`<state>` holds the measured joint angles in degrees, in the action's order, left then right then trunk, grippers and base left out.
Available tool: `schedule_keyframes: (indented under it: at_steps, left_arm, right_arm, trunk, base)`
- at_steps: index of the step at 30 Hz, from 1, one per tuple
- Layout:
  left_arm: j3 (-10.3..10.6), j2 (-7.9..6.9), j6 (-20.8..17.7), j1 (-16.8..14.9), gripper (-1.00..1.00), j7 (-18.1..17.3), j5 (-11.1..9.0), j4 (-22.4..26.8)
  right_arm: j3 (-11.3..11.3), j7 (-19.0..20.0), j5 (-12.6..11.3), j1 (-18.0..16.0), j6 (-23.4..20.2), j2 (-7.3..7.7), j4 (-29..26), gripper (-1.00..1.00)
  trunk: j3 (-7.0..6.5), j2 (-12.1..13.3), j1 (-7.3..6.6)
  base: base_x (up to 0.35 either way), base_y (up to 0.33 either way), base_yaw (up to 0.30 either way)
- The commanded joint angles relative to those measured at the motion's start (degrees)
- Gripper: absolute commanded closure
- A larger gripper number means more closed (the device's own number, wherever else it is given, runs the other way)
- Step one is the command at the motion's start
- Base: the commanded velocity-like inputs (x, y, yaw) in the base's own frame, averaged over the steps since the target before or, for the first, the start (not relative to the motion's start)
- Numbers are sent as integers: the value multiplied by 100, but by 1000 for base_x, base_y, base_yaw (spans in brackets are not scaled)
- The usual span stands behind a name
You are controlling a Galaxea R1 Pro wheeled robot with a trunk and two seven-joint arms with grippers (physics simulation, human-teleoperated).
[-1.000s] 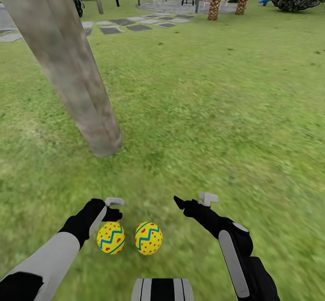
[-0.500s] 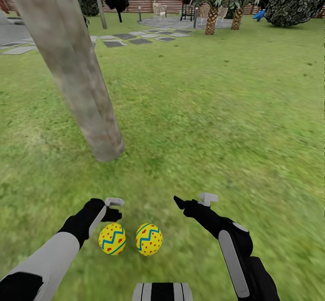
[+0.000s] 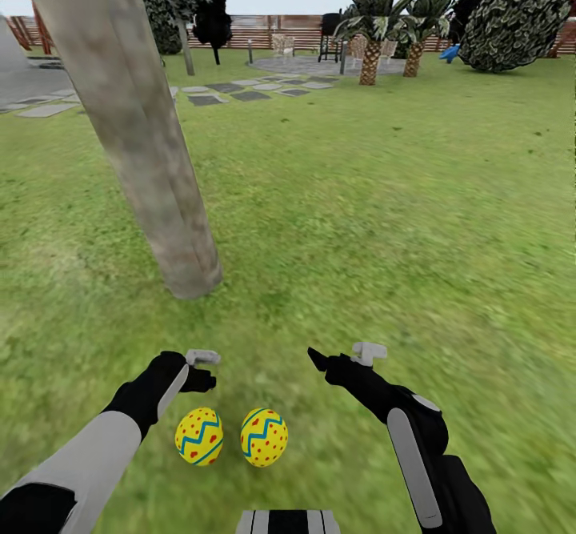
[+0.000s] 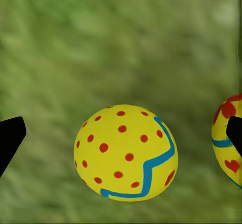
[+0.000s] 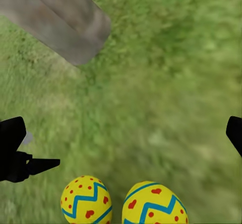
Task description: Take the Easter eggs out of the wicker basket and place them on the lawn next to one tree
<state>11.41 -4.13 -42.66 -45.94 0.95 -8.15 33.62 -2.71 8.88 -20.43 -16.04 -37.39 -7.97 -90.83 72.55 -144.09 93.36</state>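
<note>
A garden of mottled green lawn runs back to grey paving slabs, short palms and a brown slatted fence. In the near left, a bare grey-brown tree meets the grass. Two Easter eggs, the left egg and the right egg, lie side by side on the lawn, close together and near the foot of the trunk, a position that fits the requirement of gathering all eggs by one tree. The left hand hovers just above and beyond the left egg with nothing between its fingers; in the left wrist view, its dark fingertips stand wide apart with that egg on the grass between them, untouched. The right hand is likewise spread wide and empty, held apart from the eggs to their right. Judged from this arrangement, two eggs are delivered, and a third egg and the wicker basket remain to be dealt with elsewhere.
</note>
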Motion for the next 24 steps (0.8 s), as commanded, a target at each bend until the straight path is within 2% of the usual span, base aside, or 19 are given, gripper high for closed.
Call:
schedule_keyframes:
  at_steps: [1, 24]
  left_arm:
    - [36, -8, -23, -2, -100, 10, -37, 9]
    - [43, -8, -23, -2, -100, 98, -37, 4]
  right_arm:
    - [7, 17, 4, -2, -27, -3, -5, -100]
    - [-9, 17, 4, -1, -32, -11, -5, -100]
  trunk:
    - [-18, 0, -3]
    - [-528, 31, -63]
  base:
    - [0, 0, 0]
    - [0, 0, 0]
